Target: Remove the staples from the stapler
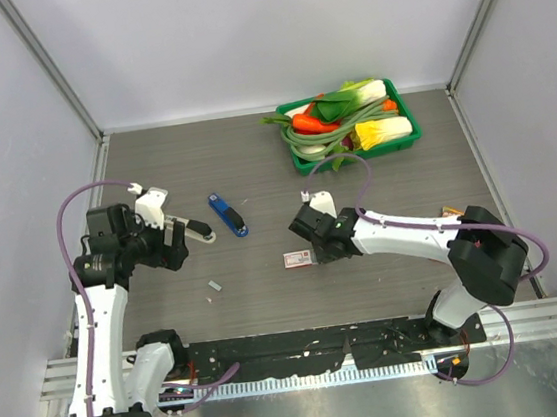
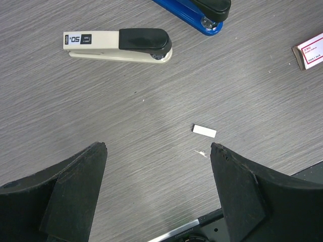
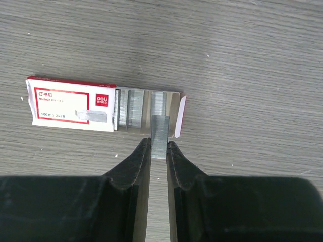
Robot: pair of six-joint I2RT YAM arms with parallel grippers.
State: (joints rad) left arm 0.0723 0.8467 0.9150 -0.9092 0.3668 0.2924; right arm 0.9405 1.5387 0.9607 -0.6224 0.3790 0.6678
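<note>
My right gripper point(image 3: 159, 146) is shut on a short silvery strip of staples point(image 3: 160, 132) and holds it just over the open end of a white-and-red staple box point(image 3: 75, 103), where more strips point(image 3: 132, 108) lie. In the top view this gripper point(image 1: 313, 246) sits at the box point(image 1: 298, 259) in the table's middle. My left gripper point(image 2: 157, 151) is open and empty above bare table. A cream-and-black stapler point(image 2: 118, 45) lies shut beyond it, and a blue stapler point(image 2: 199, 12) lies farther off. A small pale strip point(image 2: 204, 131) lies near the left gripper's right finger.
A green basket point(image 1: 299, 162) of toy vegetables stands at the back right. The two staplers lie side by side left of centre, cream point(image 1: 199, 235) and blue point(image 1: 227, 215). The small pale strip point(image 1: 214, 287) lies near the front. Grey walls close three sides.
</note>
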